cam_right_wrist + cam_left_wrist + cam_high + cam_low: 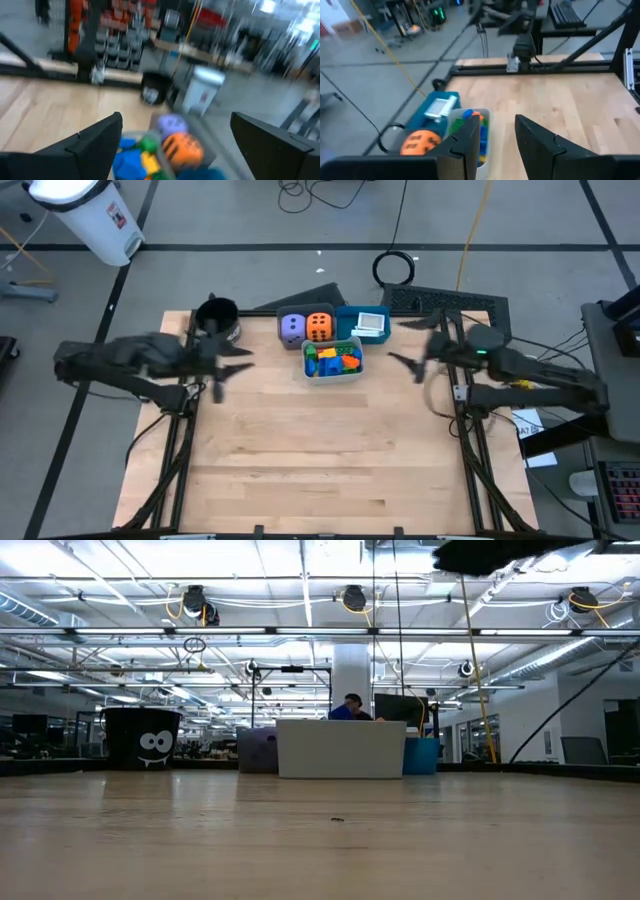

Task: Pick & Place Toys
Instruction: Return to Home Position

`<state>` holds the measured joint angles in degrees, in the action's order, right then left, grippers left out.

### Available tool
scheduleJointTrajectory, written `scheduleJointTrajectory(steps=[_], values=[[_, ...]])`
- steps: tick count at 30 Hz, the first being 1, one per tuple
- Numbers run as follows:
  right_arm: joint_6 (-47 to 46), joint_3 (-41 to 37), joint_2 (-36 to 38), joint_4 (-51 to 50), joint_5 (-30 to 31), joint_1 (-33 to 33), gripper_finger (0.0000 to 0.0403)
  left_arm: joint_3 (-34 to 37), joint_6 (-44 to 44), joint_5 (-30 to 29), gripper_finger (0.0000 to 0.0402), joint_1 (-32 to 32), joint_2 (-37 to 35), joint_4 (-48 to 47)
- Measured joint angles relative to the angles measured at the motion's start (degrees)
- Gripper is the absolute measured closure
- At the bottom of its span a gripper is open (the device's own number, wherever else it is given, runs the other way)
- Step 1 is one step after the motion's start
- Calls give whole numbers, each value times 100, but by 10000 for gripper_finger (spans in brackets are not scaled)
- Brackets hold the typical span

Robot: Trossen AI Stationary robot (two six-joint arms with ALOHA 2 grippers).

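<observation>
Both claws hung spread above the wooden tabletop (320,450): the left claw (235,370) near the black cup (216,318), the right claw (405,345) beside the blue bin (347,320). I saw the blocks (333,360) heaped in the grey bin (335,379), the dice (291,327) just behind it. Cables (395,268) trailed over the grey floor (250,240) beyond.

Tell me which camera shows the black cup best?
The low view: the black cup stands side-on at the left, showing two cartoon eyes. The high view sees its open top and part of its side. The right wrist view shows it far off; the left wrist view misses it.
</observation>
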<state>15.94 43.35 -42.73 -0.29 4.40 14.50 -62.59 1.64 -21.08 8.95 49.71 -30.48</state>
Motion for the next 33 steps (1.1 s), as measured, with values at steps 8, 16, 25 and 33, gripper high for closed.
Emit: scheduleJointTrajectory(steps=[8, 16, 25, 33], values=[[-291, 2, 2308, -1379, 31, 2, 43, 658, -358, -2, 273, -41, -1639, -437], [-1354, -683, 3951, -2151, 39, 2, 42, 2927, -476, -4, 273, -41, -2274, 1577], [-1986, -2333, 4049, -1308, 14, 2, 42, 5059, -263, -4, 272, -67, -2289, 4404], [-1942, -3185, 3924, -152, 26, 13, 41, 5626, -430, -256, 272, -72, -2727, 4456]])
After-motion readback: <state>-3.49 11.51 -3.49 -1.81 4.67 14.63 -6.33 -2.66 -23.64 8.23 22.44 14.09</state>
